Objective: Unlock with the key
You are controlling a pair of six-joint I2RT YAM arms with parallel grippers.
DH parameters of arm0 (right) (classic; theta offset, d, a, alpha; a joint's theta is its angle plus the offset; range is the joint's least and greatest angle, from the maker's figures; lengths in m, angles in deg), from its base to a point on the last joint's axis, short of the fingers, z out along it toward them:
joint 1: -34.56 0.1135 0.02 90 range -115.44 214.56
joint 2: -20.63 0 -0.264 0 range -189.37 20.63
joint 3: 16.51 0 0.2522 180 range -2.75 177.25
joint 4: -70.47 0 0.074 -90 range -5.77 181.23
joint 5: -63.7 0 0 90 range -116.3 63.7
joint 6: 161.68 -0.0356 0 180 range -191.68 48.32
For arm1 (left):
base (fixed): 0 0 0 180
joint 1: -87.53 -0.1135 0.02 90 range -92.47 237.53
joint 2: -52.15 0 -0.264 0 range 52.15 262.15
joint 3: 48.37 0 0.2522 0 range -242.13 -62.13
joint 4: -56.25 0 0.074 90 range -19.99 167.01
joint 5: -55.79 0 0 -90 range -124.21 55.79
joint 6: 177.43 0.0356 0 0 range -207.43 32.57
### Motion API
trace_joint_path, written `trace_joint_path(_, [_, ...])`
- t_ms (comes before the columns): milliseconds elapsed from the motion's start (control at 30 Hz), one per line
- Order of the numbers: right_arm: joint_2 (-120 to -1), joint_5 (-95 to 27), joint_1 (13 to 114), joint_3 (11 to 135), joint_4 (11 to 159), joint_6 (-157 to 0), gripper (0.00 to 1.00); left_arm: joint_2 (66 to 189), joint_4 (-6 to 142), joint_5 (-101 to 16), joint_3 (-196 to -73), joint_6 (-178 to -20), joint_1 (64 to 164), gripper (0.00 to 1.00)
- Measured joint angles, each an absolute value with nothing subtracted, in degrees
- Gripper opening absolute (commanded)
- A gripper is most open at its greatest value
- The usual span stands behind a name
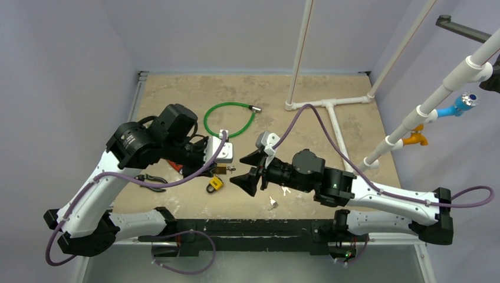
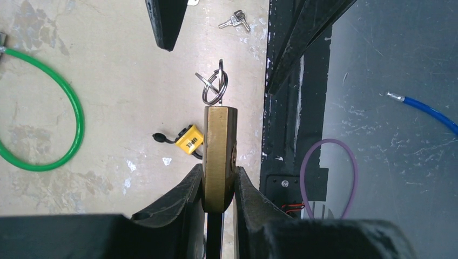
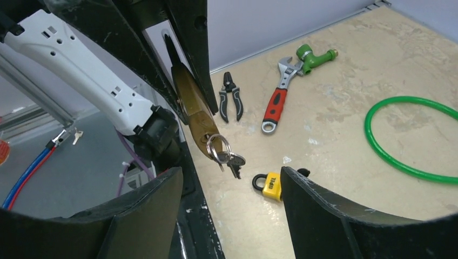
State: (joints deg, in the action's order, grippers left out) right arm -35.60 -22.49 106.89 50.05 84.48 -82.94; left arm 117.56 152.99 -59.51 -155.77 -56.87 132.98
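Left claw (image 2: 219, 182) is clamped on the brass padlock (image 2: 220, 143), held above the desk (image 1: 177, 94) near its front edge. The key (image 2: 221, 100) appears seated in the padlock's end, with a ring (image 3: 218, 147) and a spare key (image 3: 235, 161) dangling. Right claw (image 1: 253, 170) stands apart, facing the key and touching nothing. Risk: pinching the loose ring instead of the key's head turns nothing, and an off-axis twist could skew the padlock.
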Motion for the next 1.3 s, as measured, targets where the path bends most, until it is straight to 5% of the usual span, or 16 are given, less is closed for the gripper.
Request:
trace_joint_path(533, [-39.7, -5.8, 112.8, 50.7, 80.9, -79.0, 0.64, 117.6, 154.1, -59.7, -155.0, -59.1, 133.0, 0.00])
trace_joint_path(1300, [-30.5, 13.7, 115.3, 43.4, 78.1, -91.4, 0.66, 117.4, 152.9, -60.5, -155.0, -61.2, 132.6, 0.00])
